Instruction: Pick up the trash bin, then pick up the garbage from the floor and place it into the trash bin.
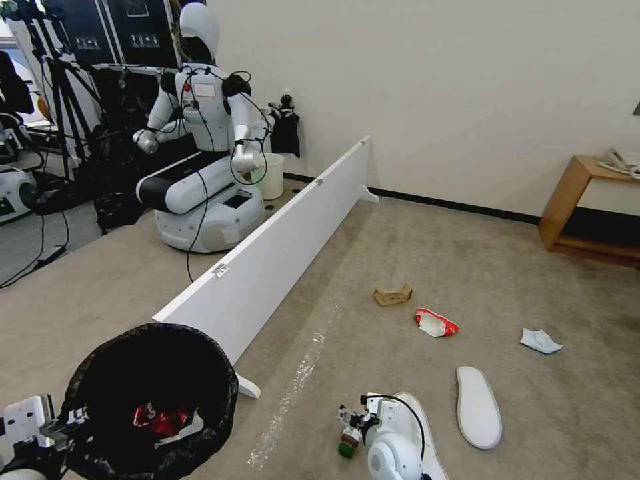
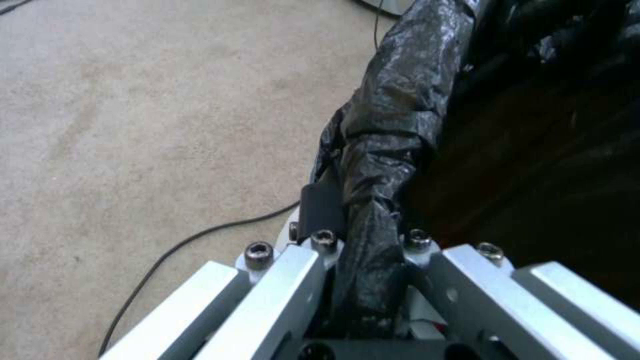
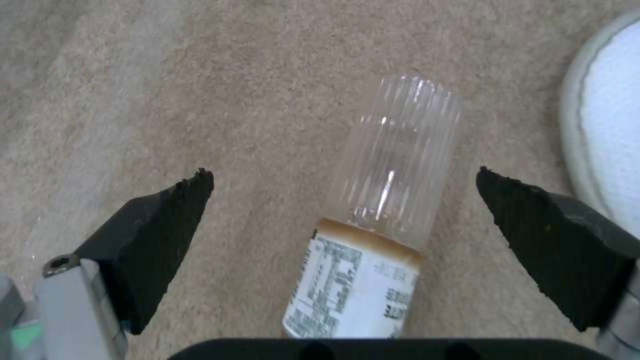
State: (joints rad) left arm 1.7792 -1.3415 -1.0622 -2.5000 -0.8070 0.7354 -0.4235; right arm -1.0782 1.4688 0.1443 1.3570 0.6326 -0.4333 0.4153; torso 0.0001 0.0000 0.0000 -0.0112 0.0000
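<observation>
Two slippers lie on the carpet; the near slipper (image 1: 417,417) is half hidden behind the right arm, the far slipper (image 1: 478,405) lies beside it. The right gripper (image 3: 343,192) hangs spread wide over the bottle (image 3: 380,225), which lies on its side, clear ribbed end pointing away, label print too small to read. The left gripper (image 2: 363,265) is clamped on the trash bin (image 1: 152,393) rim, at lower left.
</observation>
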